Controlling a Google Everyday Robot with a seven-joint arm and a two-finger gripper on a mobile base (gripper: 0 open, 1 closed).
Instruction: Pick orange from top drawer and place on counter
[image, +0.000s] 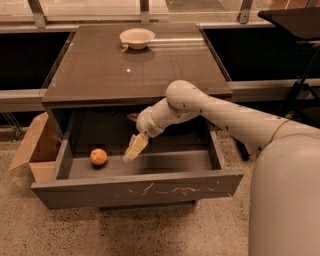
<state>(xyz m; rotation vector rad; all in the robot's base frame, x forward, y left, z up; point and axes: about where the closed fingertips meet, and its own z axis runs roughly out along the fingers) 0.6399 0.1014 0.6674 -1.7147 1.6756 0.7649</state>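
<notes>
The orange (98, 156) lies on the grey floor of the open top drawer (170, 163), near its left side. My gripper (133, 149) hangs inside the drawer, a short way to the right of the orange and apart from it, fingers pointing down and left. It holds nothing that I can see. The counter (135, 70) is the glossy dark top above the drawer. My white arm reaches in from the right across the drawer opening.
A pale cream bowl (136, 37) stands at the back of the counter. A brown cardboard box (35, 147) sits on the floor left of the drawer. The drawer's front panel (140, 191) bears pale scratch marks. A dark stand is at the right.
</notes>
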